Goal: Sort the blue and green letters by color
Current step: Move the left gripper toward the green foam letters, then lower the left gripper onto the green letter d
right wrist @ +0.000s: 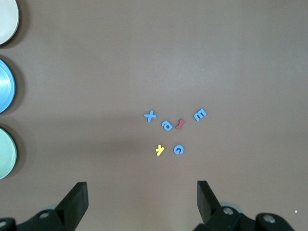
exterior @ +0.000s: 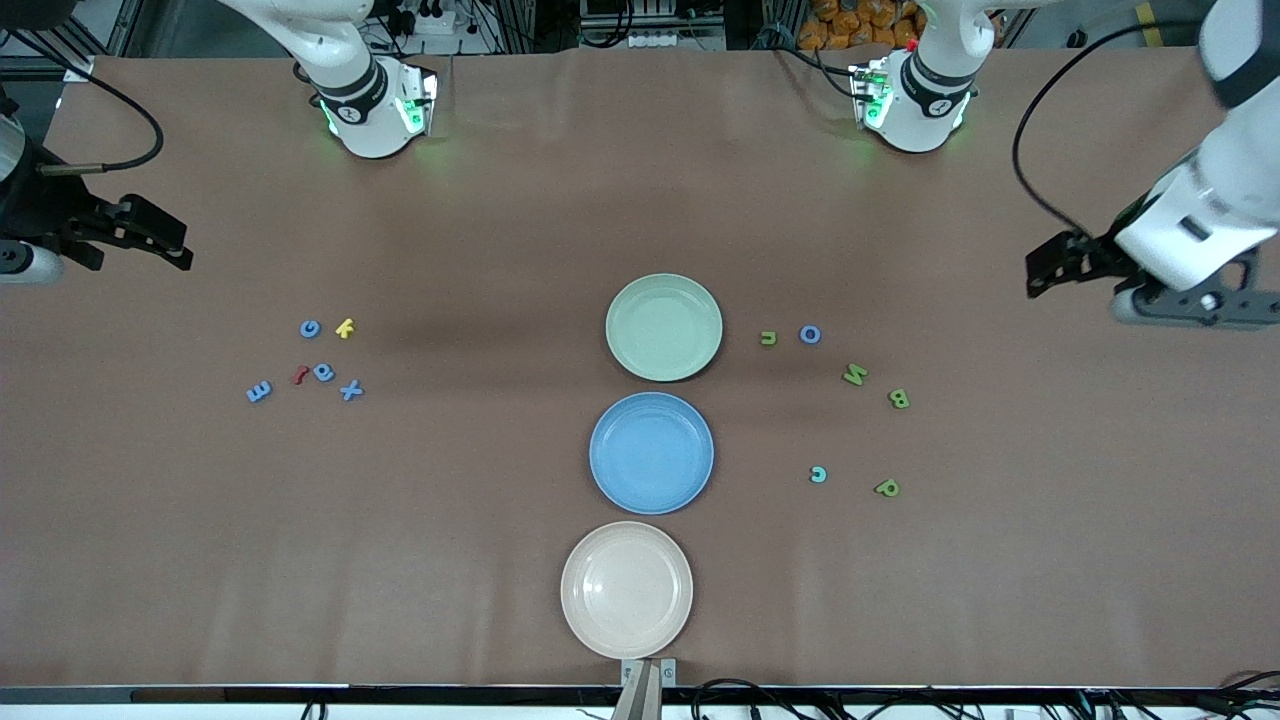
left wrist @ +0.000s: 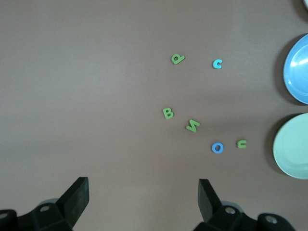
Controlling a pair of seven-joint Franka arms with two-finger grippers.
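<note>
Several blue letters (exterior: 323, 372) lie in a cluster toward the right arm's end of the table; they also show in the right wrist view (right wrist: 167, 126). Several green letters (exterior: 855, 375) and two blue ones, an O (exterior: 810, 334) and a c (exterior: 818, 474), lie scattered toward the left arm's end; they also show in the left wrist view (left wrist: 192, 125). My left gripper (exterior: 1040, 270) (left wrist: 143, 185) is open and empty, up over bare table at its end. My right gripper (exterior: 170, 240) (right wrist: 142, 188) is open and empty, up over bare table at its end.
Three empty plates stand in a row mid-table: a green plate (exterior: 664, 327), a blue plate (exterior: 651, 452) nearer the front camera, and a beige plate (exterior: 626, 589) nearest. A yellow letter (exterior: 345, 327) and a red squiggly letter (exterior: 298, 375) lie among the blue cluster.
</note>
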